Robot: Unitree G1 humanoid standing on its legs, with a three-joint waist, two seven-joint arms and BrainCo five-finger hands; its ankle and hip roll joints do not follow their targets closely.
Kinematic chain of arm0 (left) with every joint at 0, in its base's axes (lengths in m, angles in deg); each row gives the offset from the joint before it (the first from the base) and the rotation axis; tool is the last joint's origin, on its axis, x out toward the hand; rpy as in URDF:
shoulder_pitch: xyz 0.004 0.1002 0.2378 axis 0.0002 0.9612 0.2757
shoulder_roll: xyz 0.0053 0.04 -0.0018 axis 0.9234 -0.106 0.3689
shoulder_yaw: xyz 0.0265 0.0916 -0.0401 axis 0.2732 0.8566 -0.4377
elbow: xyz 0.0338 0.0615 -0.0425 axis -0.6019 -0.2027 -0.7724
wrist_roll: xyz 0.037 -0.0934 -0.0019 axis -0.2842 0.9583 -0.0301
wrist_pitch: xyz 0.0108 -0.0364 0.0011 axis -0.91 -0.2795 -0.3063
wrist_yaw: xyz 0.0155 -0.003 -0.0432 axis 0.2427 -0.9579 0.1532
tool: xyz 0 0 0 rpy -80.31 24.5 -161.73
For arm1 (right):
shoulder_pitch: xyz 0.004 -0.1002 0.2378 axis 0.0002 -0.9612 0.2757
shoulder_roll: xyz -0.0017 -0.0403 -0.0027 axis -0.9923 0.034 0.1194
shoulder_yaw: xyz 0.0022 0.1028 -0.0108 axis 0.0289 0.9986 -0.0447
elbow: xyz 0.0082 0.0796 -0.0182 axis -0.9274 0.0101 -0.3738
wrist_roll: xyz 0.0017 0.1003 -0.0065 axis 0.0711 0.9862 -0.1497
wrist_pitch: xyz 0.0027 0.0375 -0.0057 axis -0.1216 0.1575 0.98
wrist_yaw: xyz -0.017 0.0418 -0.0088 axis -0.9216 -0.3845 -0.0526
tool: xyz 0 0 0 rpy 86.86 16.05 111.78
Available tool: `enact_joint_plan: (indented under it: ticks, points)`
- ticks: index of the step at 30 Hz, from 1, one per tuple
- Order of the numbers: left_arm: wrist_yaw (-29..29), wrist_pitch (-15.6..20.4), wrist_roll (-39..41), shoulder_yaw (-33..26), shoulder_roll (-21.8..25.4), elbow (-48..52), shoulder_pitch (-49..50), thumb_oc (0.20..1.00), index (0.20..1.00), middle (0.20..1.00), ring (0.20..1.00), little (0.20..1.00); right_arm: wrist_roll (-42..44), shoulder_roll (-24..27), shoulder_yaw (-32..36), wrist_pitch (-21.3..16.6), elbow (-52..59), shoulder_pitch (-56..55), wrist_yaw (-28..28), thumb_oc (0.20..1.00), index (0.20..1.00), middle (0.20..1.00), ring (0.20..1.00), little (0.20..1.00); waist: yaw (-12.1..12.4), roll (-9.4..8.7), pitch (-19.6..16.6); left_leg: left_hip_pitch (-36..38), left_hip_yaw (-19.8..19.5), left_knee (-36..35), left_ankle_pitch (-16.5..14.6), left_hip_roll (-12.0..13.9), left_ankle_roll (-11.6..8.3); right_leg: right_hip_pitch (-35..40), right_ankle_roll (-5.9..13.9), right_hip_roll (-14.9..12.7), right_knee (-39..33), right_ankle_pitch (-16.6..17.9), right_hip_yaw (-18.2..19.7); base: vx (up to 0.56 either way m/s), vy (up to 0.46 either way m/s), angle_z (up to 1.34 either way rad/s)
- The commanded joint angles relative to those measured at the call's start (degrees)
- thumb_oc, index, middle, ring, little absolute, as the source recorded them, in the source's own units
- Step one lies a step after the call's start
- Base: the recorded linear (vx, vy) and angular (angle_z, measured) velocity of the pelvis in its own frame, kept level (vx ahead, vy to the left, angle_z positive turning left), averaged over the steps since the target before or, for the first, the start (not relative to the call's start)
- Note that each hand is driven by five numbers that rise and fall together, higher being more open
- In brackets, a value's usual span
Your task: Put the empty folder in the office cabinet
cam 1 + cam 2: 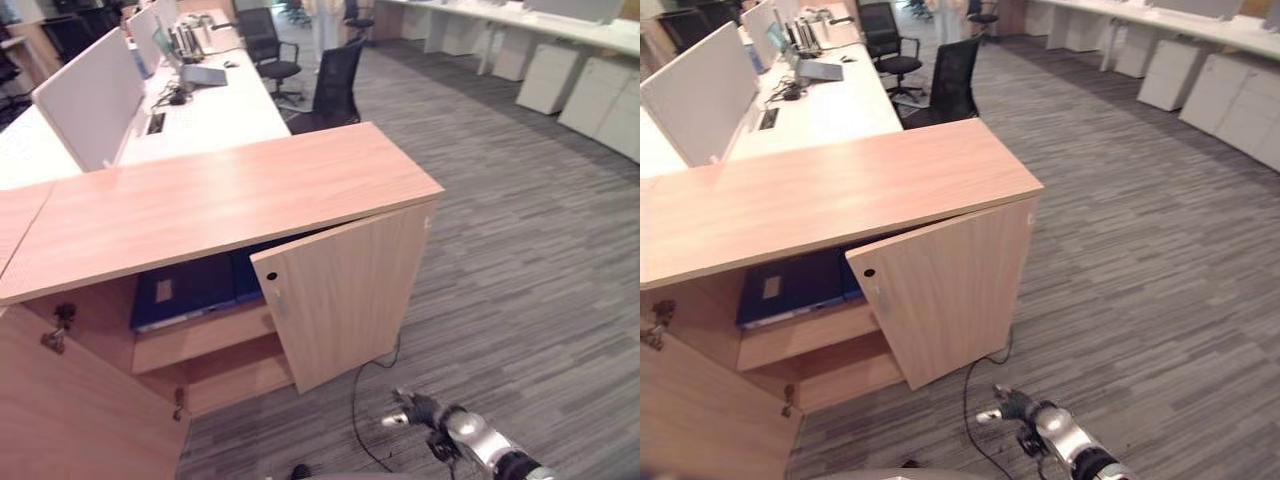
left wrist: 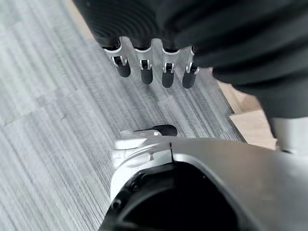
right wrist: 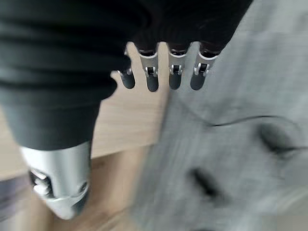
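Grey striped office carpet [image 1: 500,250] runs between rows of white tables [image 1: 215,105] and black chairs [image 1: 335,80]. Up and to the left of the right robot hand [image 1: 410,410], well apart from it, stands a low wooden office cabinet [image 1: 230,195] with the left door swung open and the right door only slightly ajar: the right door [image 1: 345,295] nearest that hand, the left door [image 1: 80,410] further left. A dark blue folder [image 1: 185,290] lies flat on the cabinet's upper shelf [image 1: 200,338], beside another blue item whose nature I cannot tell.

The right robot hand hangs low over the carpet, fingers [image 3: 153,79] loosely extended, holding nothing. The left robot hand [image 2: 154,67] also points down at the carpet, fingers straight, empty, with a corner of pale wood close by.

Judging by this, the folder is already stored and the placing seems done. What probably remains is closing the two doors, if that is wanted.
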Motion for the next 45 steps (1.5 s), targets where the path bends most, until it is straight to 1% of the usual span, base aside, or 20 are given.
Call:
enact_joint_plan:
  ticks: [1,3,4,7,9,11,12,13,14,16,17,18,21,23,29,30,32,36,40,45]
  points:
    - [-1.0,-0.4,2.3,1.2,1.9,-4.3,-1.0,1.0,1.0,1.0,1.0,1.0,-2.1,-6.1,3.1,-0.1,-7.3,4.0,2.9,1.0,1.0,1.0,1.0,1.0,2.4,-5.27,2.4,0.8,0.3,1.8,-5.2,-3.0,1.58,-4.3,1.08,-0.1,1.8,-2.4,1.9,-0.08,-0.124,0.43]
    - [-1.0,-0.3,3.1,1.5,2.4,-3.5,-2.1,1.0,1.0,1.0,1.0,1.0,-3.5,-5.9,5.0,0.3,-11.3,4.3,3.9,1.0,1.0,1.0,1.0,1.0,3.1,-5.15,4.1,-2.8,-0.9,5.1,-4.7,-3.2,0.91,-4.7,0.96,-0.4,1.8,-2.8,-0.3,-0.14,-0.096,0.63]
    - [-0.7,-0.2,3.2,1.9,2.3,-3.2,-2.6,1.0,1.0,1.0,1.0,1.0,-4.1,-5.6,6.0,0.5,-12.6,4.3,4.5,1.0,1.0,1.0,1.0,1.0,3.5,-5.06,5.3,-4.9,-0.1,7.1,-4.5,-3.3,0.64,-4.7,1.0,-0.9,2.0,-3.0,-1.7,-0.19,-0.054,0.81]
    - [-1.0,-0.4,3.0,1.8,2.6,-2.7,-3.2,1.0,1.0,1.0,1.0,1.0,-5.4,-4.4,8.3,1.1,-15.9,4.4,5.3,1.0,1.0,1.0,1.0,1.0,3.8,-4.91,5.8,-7.3,7.7,11.0,-5.6,-0.8,1.07,-5.2,1.07,-2.7,1.9,-3.0,-6.4,-0.11,-0.045,1.05]
    - [-1.1,-0.3,2.7,1.2,2.9,-2.8,-3.0,1.0,1.0,1.0,1.0,1.0,-5.7,-3.9,9.6,1.3,-17.4,4.0,5.8,1.0,1.0,1.0,1.0,1.0,3.7,-4.82,5.6,-5.1,11.3,13.2,-9.1,0.9,0.85,-4.0,1.12,-3.1,1.9,-3.8,-8.1,0.0,-0.031,0.8]
    - [-1.3,-0.2,2.6,0.9,2.9,-2.6,-3.0,1.0,1.0,1.0,1.0,1.0,-5.8,-3.3,10.9,1.5,-17.7,3.5,5.7,1.0,1.0,1.0,1.0,1.0,2.6,-4.46,5.2,-2.8,14.8,13.3,-10.3,2.7,0.5,-3.8,1.06,-4.0,2.3,-4.1,-10.6,-0.06,0.069,1.17]
    - [-1.5,-0.2,2.6,0.7,2.6,-2.4,-3.1,1.0,1.0,1.0,1.0,1.0,-5.8,-2.8,12.2,1.7,-18.2,3.1,5.8,1.0,1.0,1.0,1.0,1.0,1.6,-4.02,4.5,0.1,18.9,12.1,-10.3,4.6,-0.2,-3.8,0.95,-4.8,2.6,-4.2,-12.9,-0.05,0.081,0.76]
    - [-1.5,-0.2,2.6,0.7,2.6,-2.4,-3.1,1.0,1.0,1.0,1.0,1.0,-5.9,-2.8,12.2,1.7,-18.2,3.0,5.8,1.0,1.0,1.0,1.0,1.0,1.6,-4.0,4.6,0.3,18.9,12.0,-10.3,4.6,-0.23,-3.7,0.95,-4.7,2.6,-4.2,-12.9,-0.02,0.085,1.1]
    - [-1.7,-0.2,2.5,0.6,2.3,-2.4,-3.2,1.0,1.0,1.0,1.0,1.0,-5.7,-2.5,13.3,1.7,-18.5,2.7,6.1,1.0,1.0,1.0,1.0,1.0,1.0,-3.6,3.9,2.0,20.9,10.6,-10.3,5.3,-0.77,-3.6,1.01,-5.0,2.7,-4.3,-14.5,0.02,0.068,1.18]
    - [-1.9,-0.3,2.5,0.6,1.4,-2.4,-2.7,1.0,1.0,1.0,1.0,1.0,-5.0,-2.4,15.1,1.9,-19.3,1.8,6.5,1.0,1.0,1.0,1.0,1.0,0.3,-2.81,2.7,3.3,22.3,8.1,-9.5,5.2,-1.42,-3.0,1.34,-5.5,2.4,-3.9,-16.7,0.03,0.088,0.94]
    - [-1.9,-0.3,2.5,0.6,1.4,-2.4,-2.7,1.0,1.0,1.0,1.0,1.0,-5.0,-2.4,15.1,1.9,-19.3,1.7,6.5,1.0,1.0,1.0,1.0,1.0,0.2,-2.79,2.7,3.3,22.2,7.9,-9.4,5.1,-1.41,-3.0,1.36,-5.5,2.4,-3.9,-16.8,0.09,0.189,0.75]
    - [-2.3,-0.4,2.5,0.2,0.8,-2.5,-1.7,1.0,1.0,1.0,1.0,1.0,-4.9,-2.5,16.3,2.2,-19.5,0.9,6.7,1.0,1.0,1.0,1.0,1.0,0.3,-1.94,1.2,5.0,22.1,4.0,-8.4,4.2,-1.78,-2.0,1.78,-6.5,2.4,-3.1,-18.3,0.08,0.155,0.76]
    - [-2.4,-0.4,2.7,-0.1,0.7,-2.4,-1.4,1.0,1.0,1.0,1.0,1.0,-4.9,-2.7,16.2,2.2,-19.3,0.6,6.5,1.0,1.0,1.0,1.0,1.0,0.4,-1.73,1.0,5.9,21.7,2.4,-8.2,3.7,-1.6,-1.6,1.98,-6.8,2.8,-3.1,-18.7,0.03,0.146,0.51]
    - [-2.8,-0.3,4.3,-1.6,0.1,-2.7,-0.7,1.0,1.0,1.0,1.0,1.0,-4.7,-3.1,16.6,2.2,-18.8,0.2,6.0,1.0,1.0,1.0,1.0,1.0,1.3,-1.09,0.5,6.8,20.1,-0.5,-7.8,1.4,-0.47,-1.6,2.75,-8.8,5.2,-3.1,-19.7,-0.01,0.246,0.38]
    - [-2.1,0.1,9.2,-6.2,0.5,-1.7,-0.2,1.0,1.0,1.0,1.0,1.0,-2.8,-3.2,20.1,2.4,-19.3,-1.5,5.5,1.0,1.0,1.0,1.0,1.0,3.0,-0.22,0.6,5.9,13.9,-1.1,-8.8,-3.9,2.45,-2.0,4.86,-16.2,13.0,-2.6,-24.1,-0.03,0.235,0.44]
    - [-1.1,0.9,10.6,-7.2,2.0,0.3,-1.0,1.0,1.0,1.0,1.0,1.0,-2.4,-3.0,21.8,2.4,-20.4,-2.3,5.7,1.0,1.0,1.0,1.0,1.0,3.8,0.01,0.2,5.4,11.6,-1.1,-9.0,-5.5,2.89,-1.0,5.78,-18.1,13.5,-2.1,-26.5,-0.03,0.248,1.07]
    - [-0.1,1.5,11.3,-8.3,3.8,1.9,-2.0,1.0,1.0,1.0,1.0,1.0,-1.9,-1.9,23.9,2.3,-20.5,-2.7,6.2,1.0,1.0,1.0,1.0,1.0,4.9,0.3,0.0,5.1,9.9,-1.1,-9.1,-6.8,3.28,-0.1,6.67,-19.5,14.1,-1.3,-28.4,-0.01,0.199,0.99]
    - [1.0,2.2,9.8,-9.8,7.5,3.6,-2.7,1.0,1.0,1.0,1.0,1.0,-1.2,-1.1,26.3,2.1,-20.8,-3.0,6.8,1.0,1.0,1.0,1.0,1.0,6.1,0.69,-0.6,4.8,7.7,-1.1,-9.3,-8.3,3.8,1.2,7.73,-20.7,13.3,0.0,-30.1,0.01,0.123,0.77]
    - [3.0,3.0,3.1,-10.5,17.4,7.0,-5.8,1.0,1.0,1.0,1.0,1.0,0.8,-0.3,28.3,1.3,-19.4,-2.8,8.2,1.0,1.0,1.0,1.0,1.0,7.7,0.18,-1.6,5.1,7.1,-1.1,-9.8,-9.6,4.27,2.2,8.76,-21.1,11.9,1.0,-30.4,0.06,0.088,0.25]
    - [4.4,3.3,0.2,-11.8,29.0,9.7,-10.5,1.0,1.0,1.0,1.0,1.0,1.7,0.1,28.3,0.7,-18.4,-2.8,8.7,1.0,1.0,1.0,1.0,1.0,7.7,-0.53,-1.8,5.7,7.8,-1.1,-10.3,-9.9,4.78,2.2,9.8,-21.1,11.1,2.8,-28.9,0.02,0.031,-0.07]
